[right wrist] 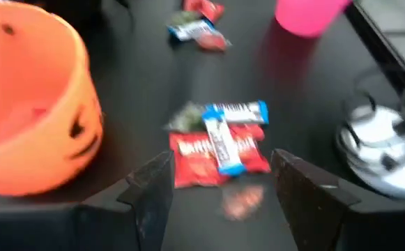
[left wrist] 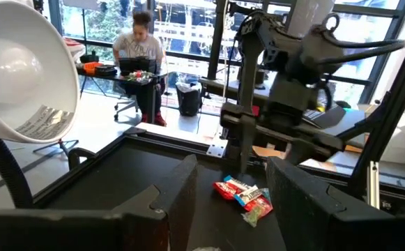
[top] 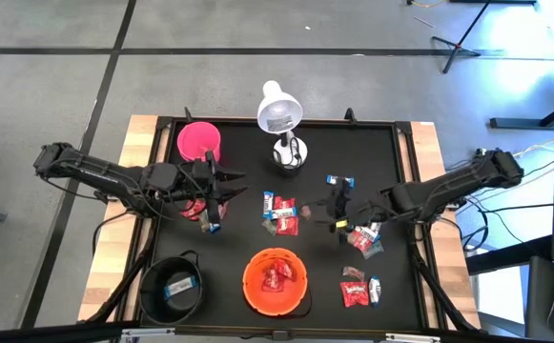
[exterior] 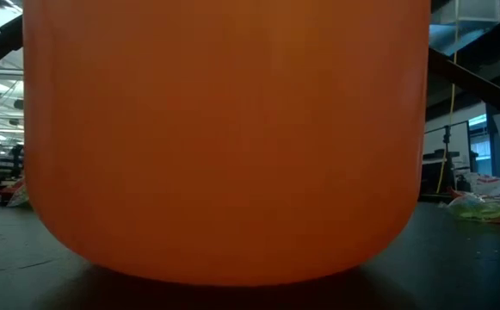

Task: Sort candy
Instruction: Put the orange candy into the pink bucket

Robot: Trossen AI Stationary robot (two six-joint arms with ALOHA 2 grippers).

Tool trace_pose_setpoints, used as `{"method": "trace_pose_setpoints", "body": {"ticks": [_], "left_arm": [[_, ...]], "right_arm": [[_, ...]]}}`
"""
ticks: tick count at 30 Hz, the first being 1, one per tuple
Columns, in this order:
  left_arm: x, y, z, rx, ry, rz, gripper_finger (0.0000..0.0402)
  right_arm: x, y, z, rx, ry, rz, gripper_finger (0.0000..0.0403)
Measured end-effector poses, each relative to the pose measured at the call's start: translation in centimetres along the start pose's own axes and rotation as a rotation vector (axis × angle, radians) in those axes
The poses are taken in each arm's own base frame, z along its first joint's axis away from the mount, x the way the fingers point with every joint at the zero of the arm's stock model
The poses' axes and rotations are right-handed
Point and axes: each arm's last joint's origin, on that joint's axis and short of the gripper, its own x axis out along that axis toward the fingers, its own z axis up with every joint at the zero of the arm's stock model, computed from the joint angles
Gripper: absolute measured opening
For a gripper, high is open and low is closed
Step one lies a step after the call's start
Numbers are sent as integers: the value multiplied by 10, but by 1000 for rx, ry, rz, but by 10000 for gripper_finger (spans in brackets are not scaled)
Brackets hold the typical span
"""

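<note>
Small flat wrapped candy lies in loose clusters on the black tabletop: a red-and-blue pile point(top: 280, 213) at frame centre, more at right point(top: 364, 238) and lower right point(top: 360, 289), with red pieces already in the orange plastic bowl point(top: 275, 282) and a blue one in the black bowl point(top: 173, 288), apparently sorted by colour. The right gripper point(top: 338, 211), open and empty, hovers right of the centre pile, likely lining up a pick; the left gripper point(top: 221, 187), also open and empty, waits centre-left below the pink cup point(top: 198, 141). No wrapper lettering is legible.

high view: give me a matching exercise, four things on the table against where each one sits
Things:
1. pink cup
2. white desk lamp
3. orange bowl
4. black bowl

Places:
A. front edge, near the middle
B. back edge, near the middle
C. front left corner
D. back left corner

Pairs: 1-D, 2-B, 3-A, 4-C
</note>
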Motion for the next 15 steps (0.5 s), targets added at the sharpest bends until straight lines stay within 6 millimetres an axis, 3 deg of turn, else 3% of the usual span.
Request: {"method": "trace_pose_setpoints", "body": {"ticks": [6,15], "left_arm": [[0,0,0,-22,0,-2,162],[0,0,0,-28,-2,-2,162]], "right_arm": [[5,-23,-22,76,44,-33,233],[49,-42,-71,240,12,-15,233]]}}
